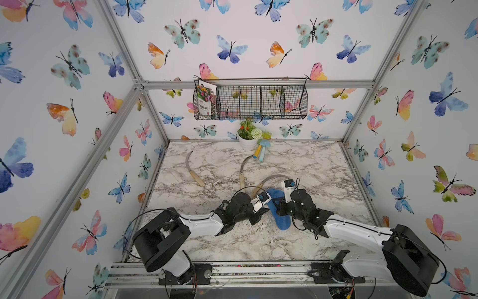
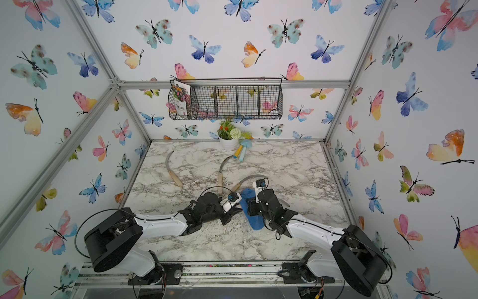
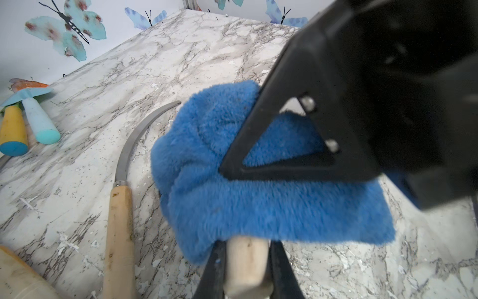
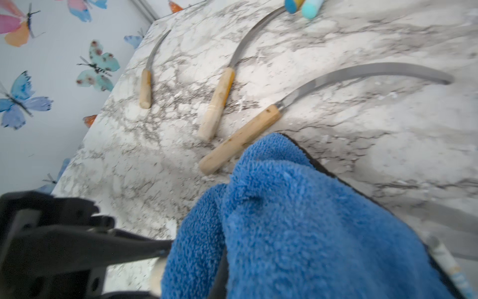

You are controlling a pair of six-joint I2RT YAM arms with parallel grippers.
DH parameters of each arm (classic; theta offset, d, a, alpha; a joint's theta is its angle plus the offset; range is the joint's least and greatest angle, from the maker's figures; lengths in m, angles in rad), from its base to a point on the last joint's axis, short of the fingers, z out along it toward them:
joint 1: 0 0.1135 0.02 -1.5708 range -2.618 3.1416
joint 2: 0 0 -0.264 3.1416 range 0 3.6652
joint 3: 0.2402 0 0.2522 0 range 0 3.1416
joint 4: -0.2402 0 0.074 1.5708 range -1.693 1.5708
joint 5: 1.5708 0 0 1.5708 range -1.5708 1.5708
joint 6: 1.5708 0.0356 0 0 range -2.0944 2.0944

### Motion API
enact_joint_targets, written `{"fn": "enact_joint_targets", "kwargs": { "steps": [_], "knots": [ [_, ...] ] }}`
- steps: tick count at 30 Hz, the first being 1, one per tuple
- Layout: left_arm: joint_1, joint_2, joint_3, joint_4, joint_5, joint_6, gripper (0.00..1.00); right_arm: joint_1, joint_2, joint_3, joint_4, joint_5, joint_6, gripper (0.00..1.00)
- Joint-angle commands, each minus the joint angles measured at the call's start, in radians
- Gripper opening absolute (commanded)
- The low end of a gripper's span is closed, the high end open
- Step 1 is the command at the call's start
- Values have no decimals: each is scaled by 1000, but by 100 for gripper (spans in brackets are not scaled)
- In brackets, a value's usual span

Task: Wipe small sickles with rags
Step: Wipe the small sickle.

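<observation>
Your arms are reaching in from 7 and 5 o'clock, wrists meeting mid-table. The left gripper [image 1: 266, 210] is clamping a sickle [image 3: 247, 266], and the right gripper [image 1: 275, 208] is pinching the rag [image 3: 258, 207].

The rag [image 3: 232, 207] is blue, the sickles [image 4: 218, 101] grey-bladed and pale-handled, the table [image 1: 310, 168] grey-veined white marble.

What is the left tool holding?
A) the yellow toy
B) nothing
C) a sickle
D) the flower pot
C: in the left wrist view, the left tool is shut on a sickle by its pale wooden handle, with the blue rag draped over it.
</observation>
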Motion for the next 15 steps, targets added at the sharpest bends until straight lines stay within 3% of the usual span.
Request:
{"fn": "enact_joint_targets", "kwargs": {
  "steps": [1, 5, 7, 11, 15],
  "knots": [
    [-2, -55, 4, 72, 5, -8, 0, -57, -21, -32, -56, -28, -18, 2],
    [-3, -50, 17, 66, -42, -31, 0, -67, -102, -17, -120, -13, -24, 2],
    [-2, -50, 25, 54, 1, -25, 0, -67, -160, -5, -163, 9, -26, 2],
    [-36, -50, 26, 56, -51, 11, 0, -72, -303, -8, -238, 124, -6, 2],
    [-46, -89, -58, 156, -63, 80, 0, -90, -434, -5, -335, 250, 29, 2]
  ]
}}
